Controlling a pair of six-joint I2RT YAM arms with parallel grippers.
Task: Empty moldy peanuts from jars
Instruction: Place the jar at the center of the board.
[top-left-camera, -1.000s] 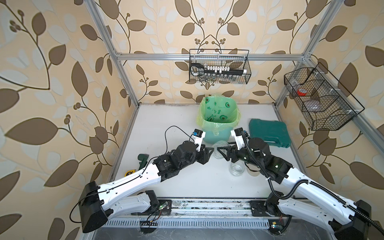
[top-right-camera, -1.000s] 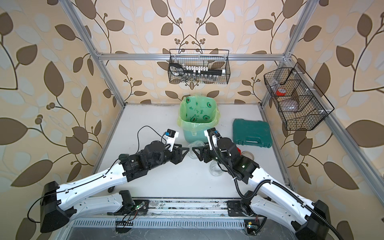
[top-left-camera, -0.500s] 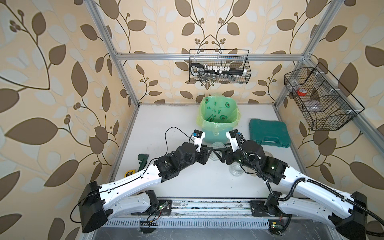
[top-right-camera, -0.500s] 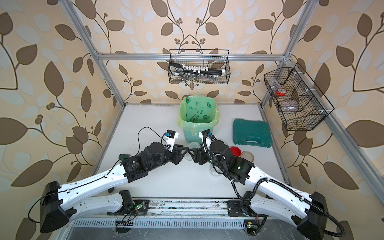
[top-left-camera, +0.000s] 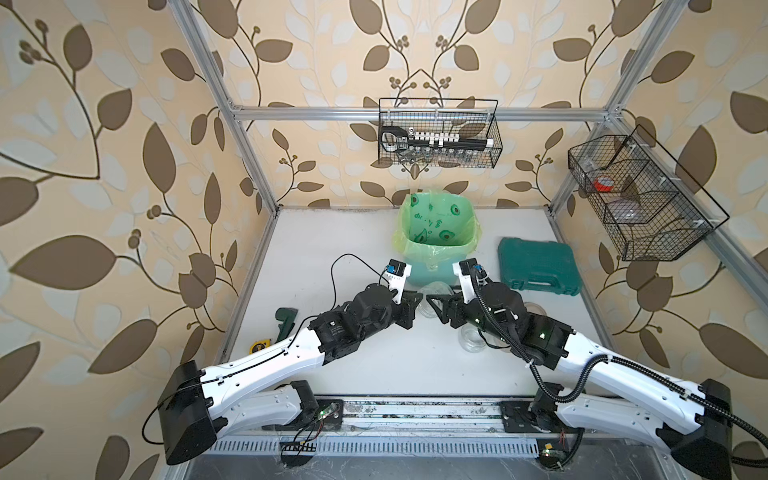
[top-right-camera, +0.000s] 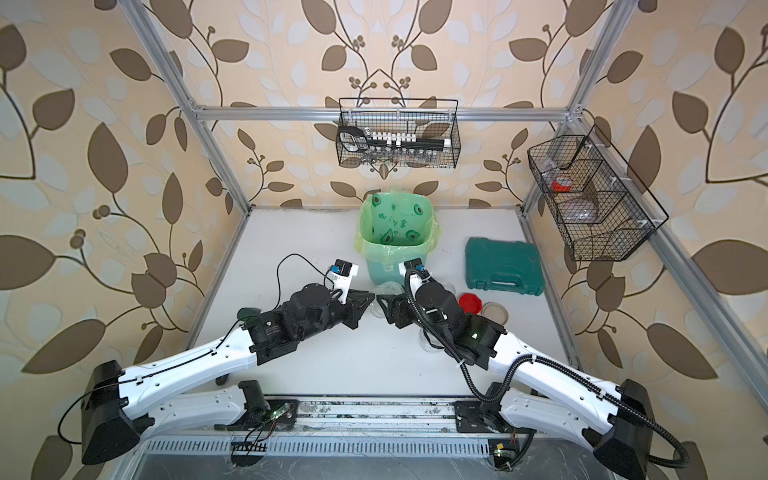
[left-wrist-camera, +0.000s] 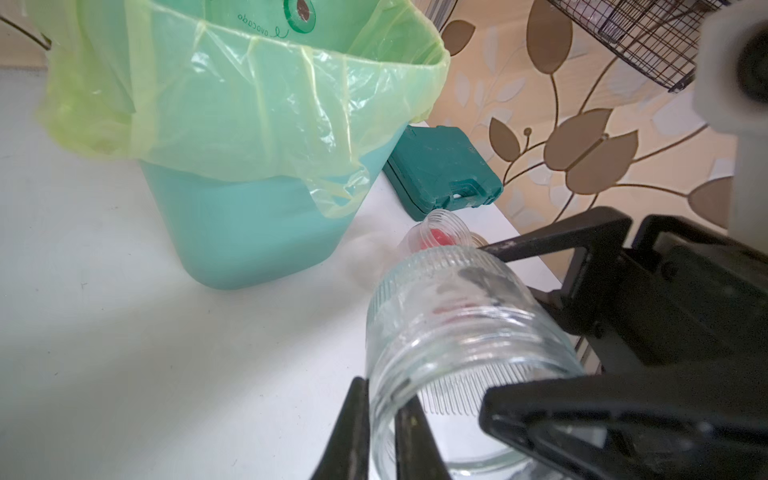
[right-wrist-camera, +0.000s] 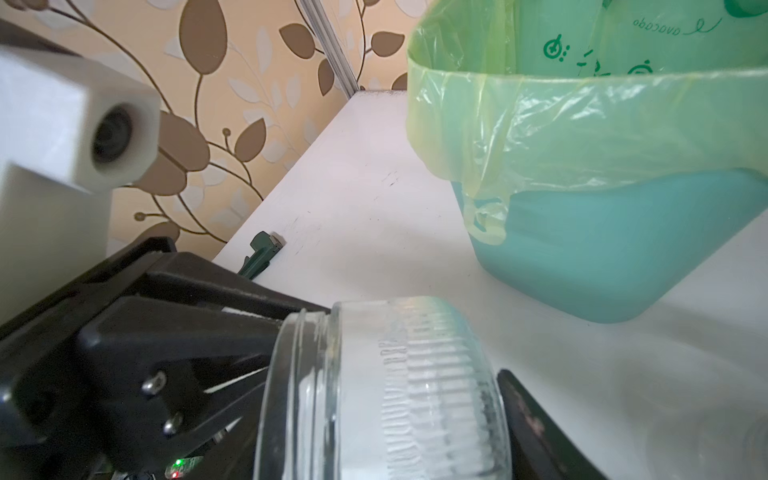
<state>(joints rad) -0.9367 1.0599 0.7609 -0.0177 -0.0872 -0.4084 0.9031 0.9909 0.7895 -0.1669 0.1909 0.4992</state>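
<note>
Three clear jars, listed by how much of each shows

Held jar (top-left-camera: 432, 289): lidless, on its side in the air near table centre, just at 6 o'clock of the bin. The glass is see-through end to end.

Left gripper (top-left-camera: 417, 297): fingers (left-wrist-camera: 355, 432) clenched thin on the held jar's mouth rim, one inside, one outside.

Right gripper (top-left-camera: 437, 306): grasping the same jar round its ribbed body. One finger (right-wrist-camera: 536, 424) shows; its partner is cut off by the glass.

Standing jar (top-left-camera: 471, 343): upright on the table (top-left-camera: 332, 249) at 4 o'clock of the held jar, half covered by the right arm. Contents unreadable.

Narrow jar (left-wrist-camera: 442, 230): only the mouth shows, blurred, in the left wrist view. The rest is behind the held jar.

Red lid (top-right-camera: 470, 302) and beige lid (top-right-camera: 495, 312): flat on the table at 3 o'clock, beside the right wrist.

Bin (top-left-camera: 432, 270): mint, at 12 o'clock, lined with a green bag (top-left-camera: 436, 224). The bag bottom is too dim to read.

Green case (top-left-camera: 538, 266): shut, at 2 o'clock.

Back basket (top-left-camera: 496, 124): wire, on the rear wall, holding a black tool and small white pieces.

Side basket (top-left-camera: 665, 232): wire, on the right wall, holding something red (top-left-camera: 602, 183); the rest is indistinct
</note>
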